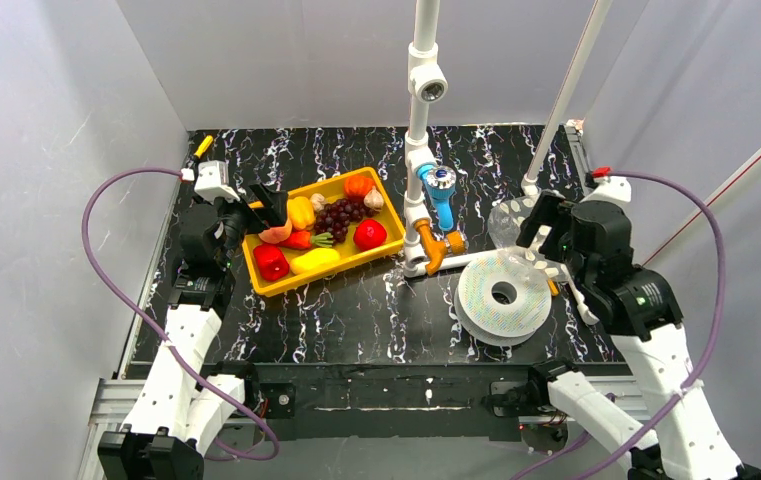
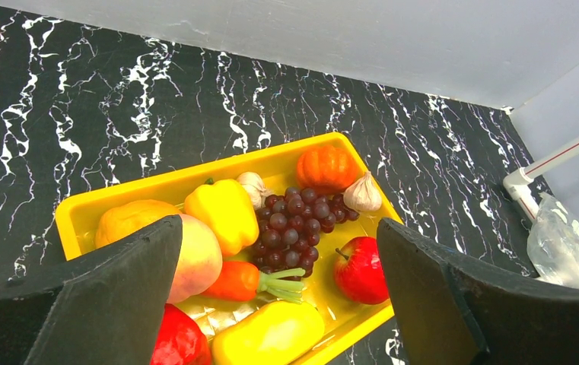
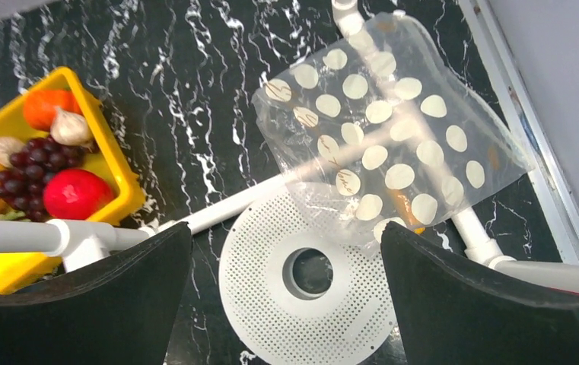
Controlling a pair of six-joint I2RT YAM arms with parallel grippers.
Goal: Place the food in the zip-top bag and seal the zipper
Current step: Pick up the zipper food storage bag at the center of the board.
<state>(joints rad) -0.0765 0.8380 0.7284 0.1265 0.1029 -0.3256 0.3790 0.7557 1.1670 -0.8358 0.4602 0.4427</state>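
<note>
Clear, white-dotted plastic zip-top bag (image 3: 392, 129) lies draped over a white pipe (image 3: 217, 211) and a perforated white disc (image 3: 256, 304). A pinch may snag there, and its zipper is hard to make out. Glossy toy food (image 2: 294, 220) fills the yellow tray (image 2: 195, 171). The left tool (image 2: 282, 296) hangs wide above it, the right tool (image 3: 286, 281) wide above the bag

Bright, even overhead light (soft shadows); glossy food (image 2: 227, 214) glints, near jaws blurred.

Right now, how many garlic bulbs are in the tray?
2. One white garlic bulb lies beside the ribbed orange pumpkin; the other sits between the glossy yellow pepper and purple grape bunch. Others may be hidden beneath.
</note>
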